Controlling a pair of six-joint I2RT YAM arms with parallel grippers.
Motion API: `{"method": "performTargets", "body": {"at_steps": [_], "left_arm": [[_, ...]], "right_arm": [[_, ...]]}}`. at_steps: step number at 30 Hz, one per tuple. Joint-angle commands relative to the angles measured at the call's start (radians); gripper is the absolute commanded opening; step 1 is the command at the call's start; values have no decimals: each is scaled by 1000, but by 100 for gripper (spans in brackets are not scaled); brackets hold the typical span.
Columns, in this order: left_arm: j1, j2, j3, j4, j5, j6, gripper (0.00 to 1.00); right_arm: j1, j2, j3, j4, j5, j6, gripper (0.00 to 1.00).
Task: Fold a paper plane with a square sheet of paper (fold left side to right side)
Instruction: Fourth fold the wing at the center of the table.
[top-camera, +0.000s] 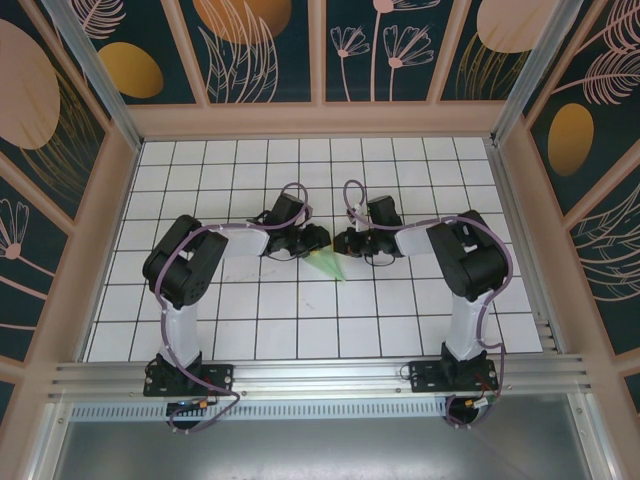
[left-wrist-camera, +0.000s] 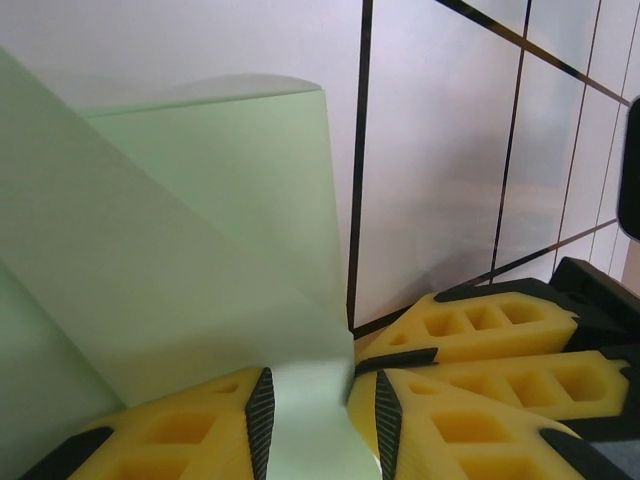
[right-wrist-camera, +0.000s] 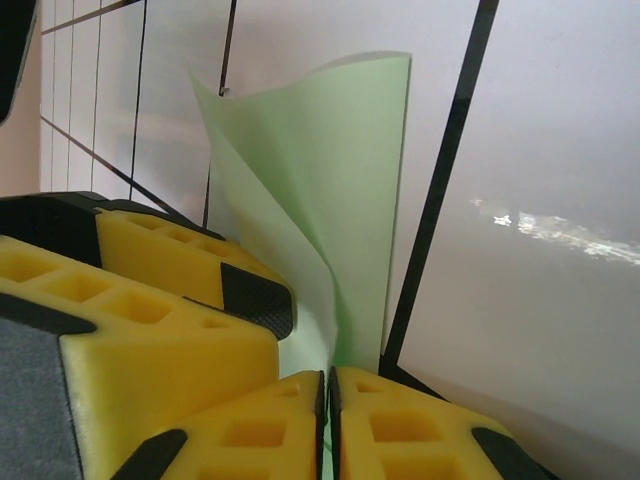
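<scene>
- Lying mid-table (top-camera: 400, 300), the paper plane (top-camera: 328, 266) is a slim mint-green wedge, just on the near side of where the two arms' tips meet.
- Long axis in top view is diagonal. The wide end is tucked under the grippers, and the pointed end aims toward the near edge & slightly to the robot's right.
- The tip rests on a white tile, close to a dark grid line.
- left gripper (left-wrist-camera: 318, 395): jaws apart, w/ a strip of the paper running thru the gap btwn the black pads. Can't tell if the pads actually press it.
- Left wrist view: the paper fans away from the fingers in overlapping layers. The top flap's edge slants from upper left down to the gap, and a grid line runs just beside the paper's right edge.
- right gripper (right-wrist-camera: 327, 385): jaws together bar a hairline slit, w/ the paper's lower edge pinched in it.
- Right wrist view: the paper rises from that slit as a curled, upright sheet. Its straight right edge runs alongside a grid line.
- The grippers are nearly nose to nose. The right one's yellow fingers (left-wrist-camera: 490, 325) sit just beside the left's in the left wrist view.
</scene>
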Motion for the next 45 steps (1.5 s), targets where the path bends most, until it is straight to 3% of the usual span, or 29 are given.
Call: {"method": "performTargets", "body": {"at_steps": [1,8,15,21,29,45], "left_arm": [[-2,26,-43,-12,-52,9,36],[-2,24,-52,-2,-51,3,36],[-3,24,-53,-2,-52,6,36],[-2,22,-53,-2,-51,5,36],[-2,21,-53,-5,-50,8,35],[-3,24,-49,-7,-52,12,35]], "right_arm": [[4,-44,11,-46,81,-26,19],[1,-205,-18,-140,108,-49,26],[64,-307,-100,-136,2,-9,24],[129,-267,-99,-117,-23,5,23],[130,-185,-66,-154,-9,-27,23],[129,-163,-109,-176,21,-40,23]]}}
